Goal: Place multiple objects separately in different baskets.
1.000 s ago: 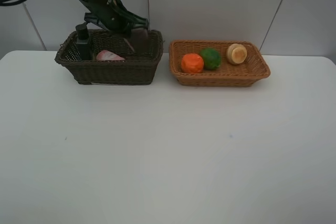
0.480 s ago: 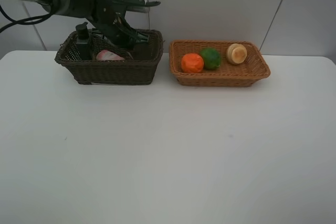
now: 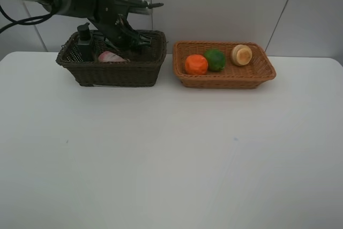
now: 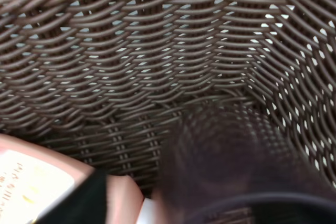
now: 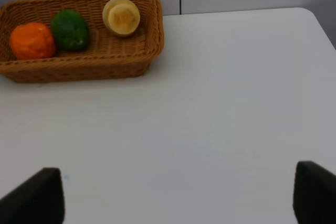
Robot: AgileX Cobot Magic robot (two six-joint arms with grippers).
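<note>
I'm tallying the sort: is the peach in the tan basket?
In. The peach lies inside the tan basket, beside the lime.

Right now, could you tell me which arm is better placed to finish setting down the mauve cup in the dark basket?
The left. Its tool is already inside the dark basket, right over the mauve cup. The right tool hangs over bare table, nearer the tan basket.
</note>
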